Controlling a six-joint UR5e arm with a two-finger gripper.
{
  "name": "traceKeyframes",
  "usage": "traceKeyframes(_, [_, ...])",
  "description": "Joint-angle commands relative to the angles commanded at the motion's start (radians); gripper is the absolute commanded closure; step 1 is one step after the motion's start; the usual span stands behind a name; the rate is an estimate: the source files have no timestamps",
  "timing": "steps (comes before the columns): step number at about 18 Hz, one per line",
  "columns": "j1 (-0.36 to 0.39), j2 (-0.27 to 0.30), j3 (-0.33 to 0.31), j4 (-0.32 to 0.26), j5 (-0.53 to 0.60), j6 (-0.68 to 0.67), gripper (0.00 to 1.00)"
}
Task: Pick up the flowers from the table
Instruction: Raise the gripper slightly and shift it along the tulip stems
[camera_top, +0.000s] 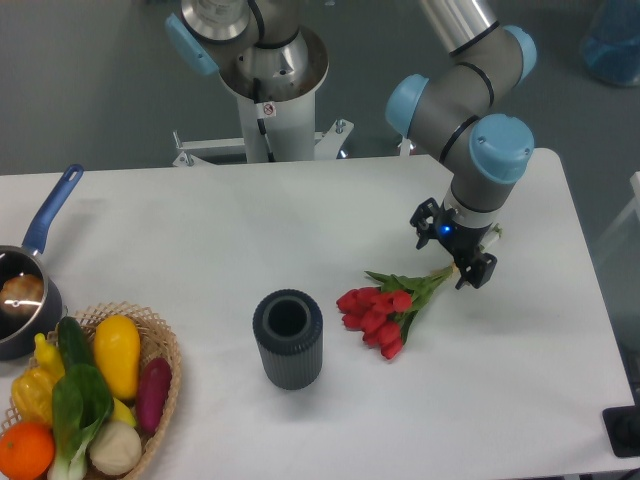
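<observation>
Flowers (385, 312) not lifted yet, lying flat on desk (200, 240). Claw (456, 254) spread, nothing pinched, at stem end, approx 2 o'clock of blooms. Grasp & lift left.

You can't tell whether the gripper touches the stem ends of the flowers (385, 307), though they show beside its fingers. The basket (160, 352) of produce runs off the bottom and left edges, and the pan (28, 290) is cut by the left edge. You can't identify the pan's contents. The arm (465, 75) leaves the frame at the top.
</observation>
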Motion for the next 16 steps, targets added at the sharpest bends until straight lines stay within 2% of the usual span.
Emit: traceKeyframes(16, [0.008,-0.034,-0.022,0.002,-0.003,-0.029,0.0])
